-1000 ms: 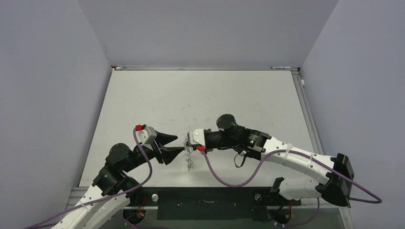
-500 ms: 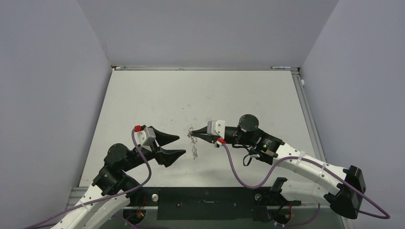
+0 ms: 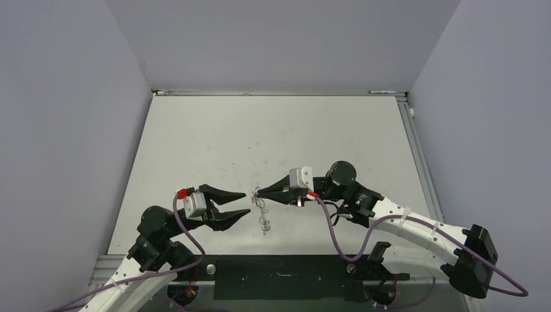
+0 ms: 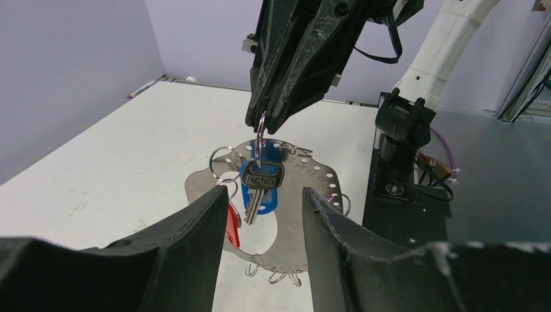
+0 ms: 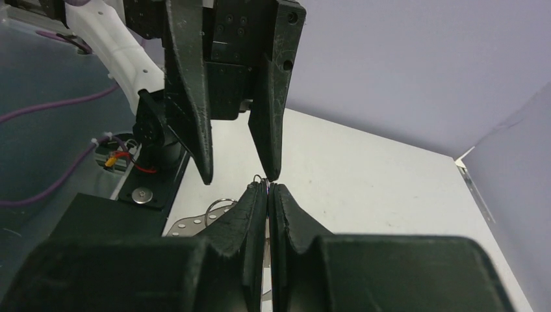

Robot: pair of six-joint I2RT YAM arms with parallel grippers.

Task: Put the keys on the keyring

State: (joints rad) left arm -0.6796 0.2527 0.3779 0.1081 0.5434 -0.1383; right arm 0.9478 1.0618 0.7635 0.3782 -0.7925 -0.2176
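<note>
Left wrist view showed you the right gripper [image 4: 263, 122] pinched shut on a wire loop of the keyring [image 4: 312, 172], which hung over the table [image 4: 117, 162] near its near edge, with the silver-grey key [image 4: 260, 185] dangling beneath and the red key [image 4: 232, 224] beside it. Your left gripper [image 3: 247, 203] stood open, facing them.

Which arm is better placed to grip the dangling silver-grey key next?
Left. The left gripper is open, facing the silver-grey key just ahead of its jaws. The right gripper is shut on the wire loop the key hangs from, so it probably shouldn't let go.
</note>
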